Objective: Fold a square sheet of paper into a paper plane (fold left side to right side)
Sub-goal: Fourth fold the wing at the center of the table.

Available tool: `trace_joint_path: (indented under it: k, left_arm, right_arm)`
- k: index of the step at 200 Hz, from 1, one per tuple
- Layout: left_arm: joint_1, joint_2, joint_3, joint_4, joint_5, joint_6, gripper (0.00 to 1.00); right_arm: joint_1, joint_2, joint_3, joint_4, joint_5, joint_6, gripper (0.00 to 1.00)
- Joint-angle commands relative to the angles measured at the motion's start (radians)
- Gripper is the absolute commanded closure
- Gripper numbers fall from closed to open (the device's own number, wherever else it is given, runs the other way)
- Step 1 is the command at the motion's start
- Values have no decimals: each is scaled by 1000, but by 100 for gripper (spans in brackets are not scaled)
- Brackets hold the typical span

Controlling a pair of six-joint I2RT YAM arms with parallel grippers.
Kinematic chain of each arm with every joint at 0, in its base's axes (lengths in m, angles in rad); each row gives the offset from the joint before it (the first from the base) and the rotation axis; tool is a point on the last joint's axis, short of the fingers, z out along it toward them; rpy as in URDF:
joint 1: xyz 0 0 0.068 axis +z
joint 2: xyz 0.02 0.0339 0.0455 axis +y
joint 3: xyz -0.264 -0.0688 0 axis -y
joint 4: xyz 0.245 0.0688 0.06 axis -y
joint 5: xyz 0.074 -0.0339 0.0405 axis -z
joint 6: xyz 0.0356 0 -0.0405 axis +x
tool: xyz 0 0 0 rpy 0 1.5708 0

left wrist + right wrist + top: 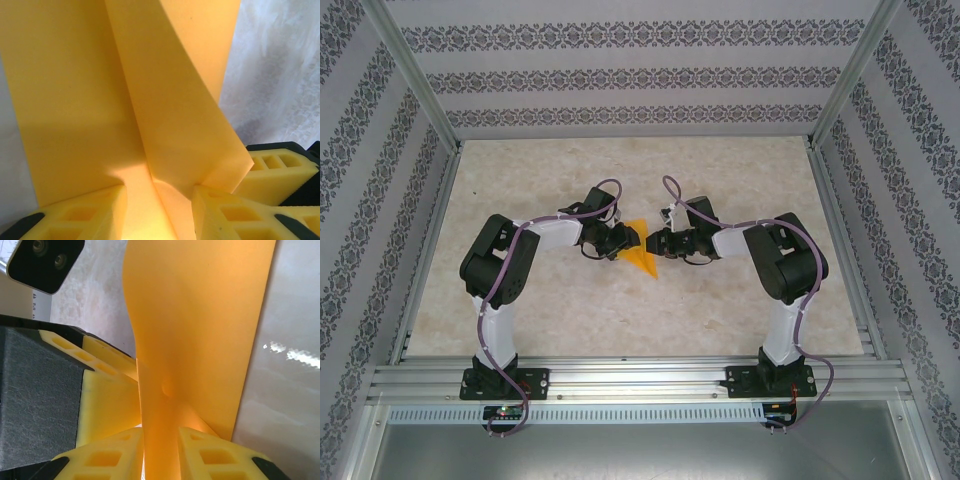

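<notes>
Both arms meet at the orange paper mid-table.
My right gripper pinches its fold; my left gripper straddles it, clamped or not I cannot tell.

Both arms bend inward, elbows out, meeting over the paper plane. Right end effector pinches it; left end effector straddles it, grip maybe loose, hard to tell.

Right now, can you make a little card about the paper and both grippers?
paper: orange, folded, pointed
place: middle of the table, between the grippers
left gripper: fingers either side of the paper; grip unclear
right gripper: pinching the paper
arms: bent inward, grippers facing each other
</notes>
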Motion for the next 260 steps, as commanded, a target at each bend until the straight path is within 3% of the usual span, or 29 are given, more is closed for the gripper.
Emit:
trace_joint_path:
  k: [1,260]
  left_arm:
    - [-16,43,0,-46,-44,18,59]
    - [-18,43,5,-52,-46,17,59]
  right_arm:
    - [2,-14,10,31,-18,5,74]
    - [19,27,5,51,-8,26,77]
